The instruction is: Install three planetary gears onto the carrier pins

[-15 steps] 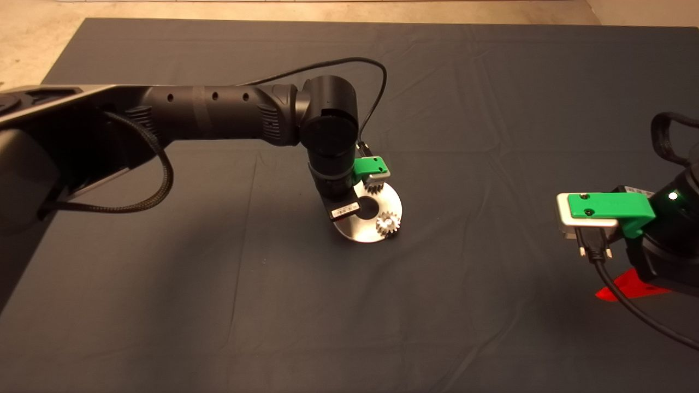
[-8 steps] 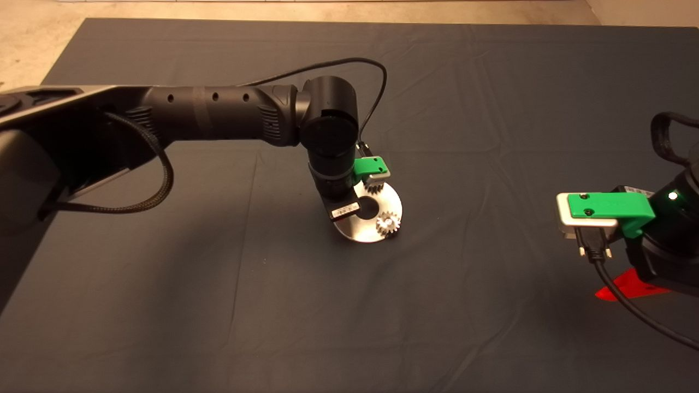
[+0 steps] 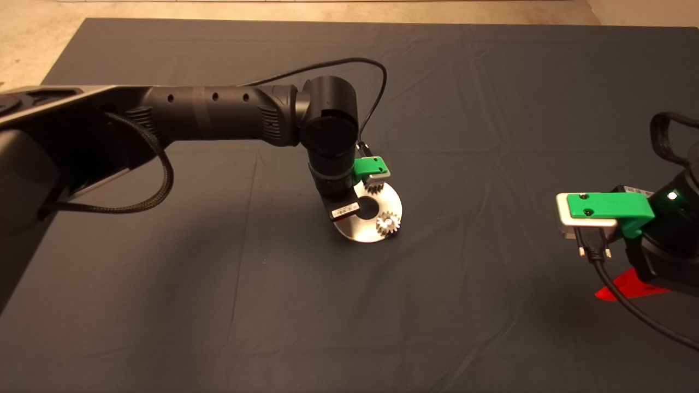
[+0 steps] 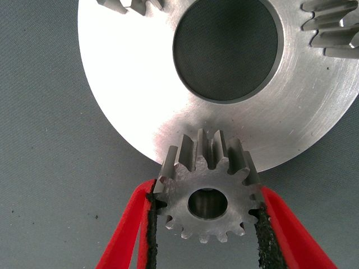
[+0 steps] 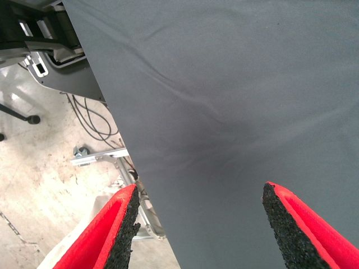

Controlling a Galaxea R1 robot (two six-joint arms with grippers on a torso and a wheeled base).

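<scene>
In the left wrist view the left gripper (image 4: 206, 224) had its two black pads (image 4: 150, 224) closed on the flanks of a planetary gear (image 4: 207, 196), holding it flat with its centre hole facing the camera. The gear sat over the near edge of the silver disc (image 4: 140, 84), and something metallic showed inside the hole, which may have been a carrier pin, though it could not be told whether the gear was fully seated.

To do this step well, the hole should be kept square over the pin and the gear lowered straight down without tilt. A slight wiggle would help if the bore caught. The pads should part only once the gear rested flat on the disc, and the gripper should lift off vertically so the teeth were not dragged.

Farther across the disc, past its large centre hole, two more gears (image 4: 336, 31) showed at the rim, apparently already on their pins. From above, one of them (image 3: 387, 224) stood on the disc's right side.

The right gripper (image 5: 199, 224) waited at the table's (image 3: 491, 327) right edge, partly open and holding nothing.
</scene>
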